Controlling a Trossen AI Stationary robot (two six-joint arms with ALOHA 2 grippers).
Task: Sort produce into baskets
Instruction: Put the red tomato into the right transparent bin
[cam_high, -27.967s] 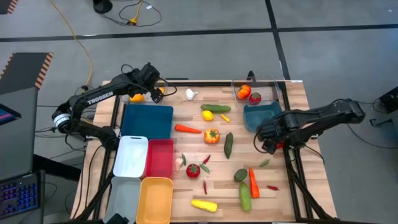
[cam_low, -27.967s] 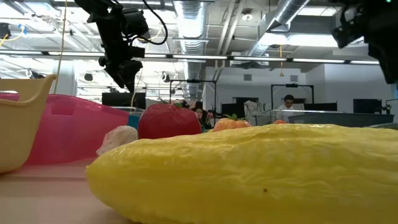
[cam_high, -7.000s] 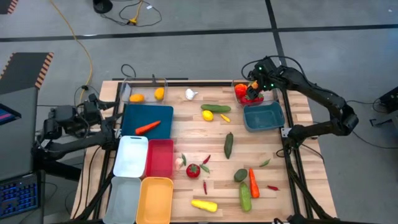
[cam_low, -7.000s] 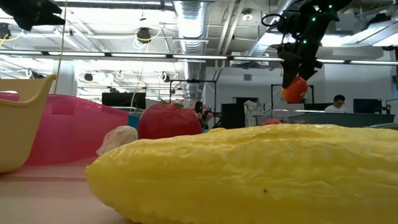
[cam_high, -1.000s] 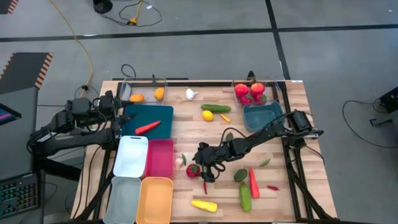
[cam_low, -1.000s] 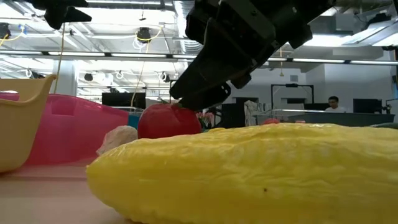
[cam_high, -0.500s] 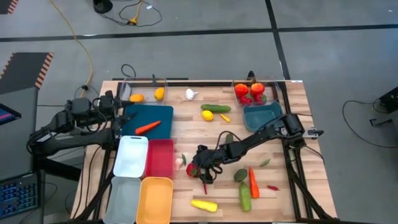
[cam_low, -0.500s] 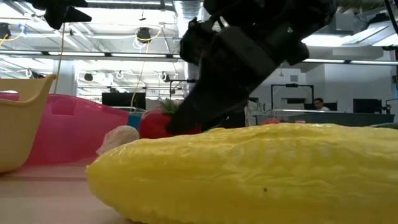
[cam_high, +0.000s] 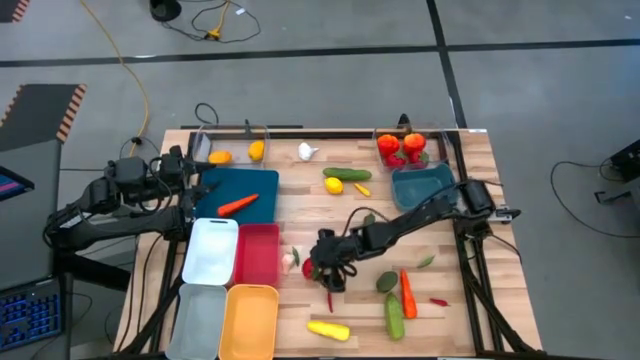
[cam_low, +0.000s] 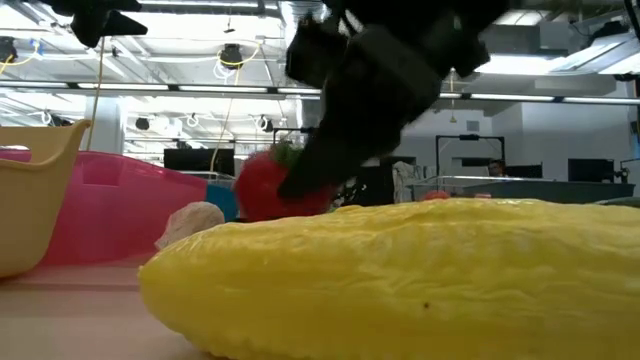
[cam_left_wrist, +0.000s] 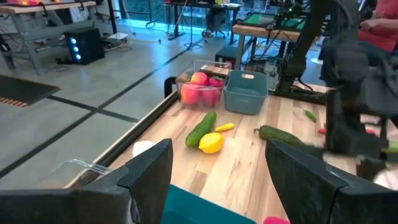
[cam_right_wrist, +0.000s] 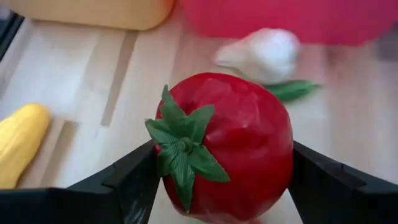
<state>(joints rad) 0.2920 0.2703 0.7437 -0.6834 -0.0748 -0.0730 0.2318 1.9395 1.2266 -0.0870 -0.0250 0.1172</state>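
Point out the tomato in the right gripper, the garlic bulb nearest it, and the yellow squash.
tomato (cam_right_wrist: 230, 149): right wrist view, red side of the body.
garlic bulb (cam_right_wrist: 264, 55): right wrist view, middle of the white bulb.
yellow squash (cam_high: 328, 330): high view, middle of its length.

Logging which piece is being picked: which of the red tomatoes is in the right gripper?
The lone red plastic tomato mid-table by the white garlic, between the right gripper's fingers; the other tomatoes sit in the clear bin.

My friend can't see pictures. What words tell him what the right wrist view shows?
The right gripper is closed around a red tomato with a green leafy top, above the wooden table. White garlic and a yellow squash lie nearby.
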